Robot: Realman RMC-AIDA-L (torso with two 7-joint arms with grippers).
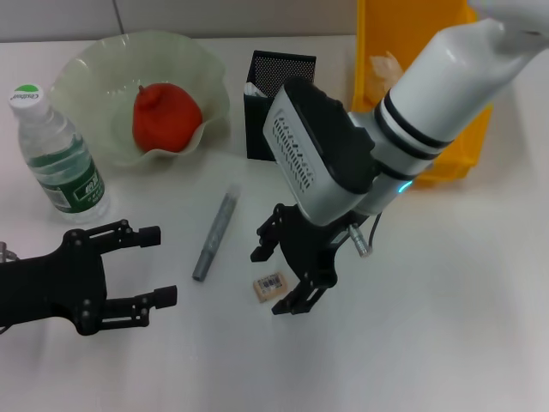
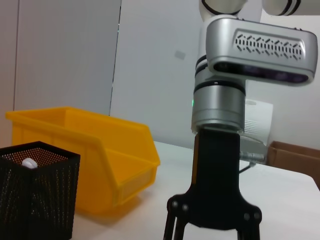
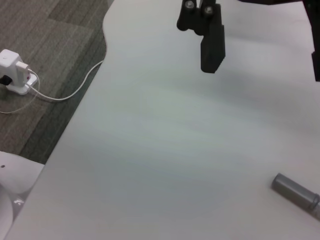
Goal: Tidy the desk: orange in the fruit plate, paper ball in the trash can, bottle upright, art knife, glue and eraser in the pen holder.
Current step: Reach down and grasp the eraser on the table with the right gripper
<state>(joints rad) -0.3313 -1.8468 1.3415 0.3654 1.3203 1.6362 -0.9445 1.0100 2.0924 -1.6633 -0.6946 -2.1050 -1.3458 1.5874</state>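
Observation:
The orange (image 1: 165, 116) lies in the pale green fruit plate (image 1: 81, 81) at the back left. Beside it the bottle (image 1: 62, 159) stands upright. The paper ball (image 1: 386, 69) sits inside the yellow trash can (image 1: 377, 34). A slim grey art knife (image 1: 214, 236) lies flat in front of the black mesh pen holder (image 1: 279, 103). My right gripper (image 1: 276, 276) hangs open just above the tan eraser (image 1: 270, 286), one finger on each side of it. My left gripper (image 1: 159, 266) is open and empty at the near left. The glue cannot be picked out.
A white object (image 2: 30, 162) shows inside the pen holder (image 2: 35, 195), which stands close to the trash can (image 2: 85, 150). The right arm's wrist (image 2: 215, 200) fills the left wrist view. The desk edge (image 3: 75, 115) drops to carpet with a charger (image 3: 15, 72).

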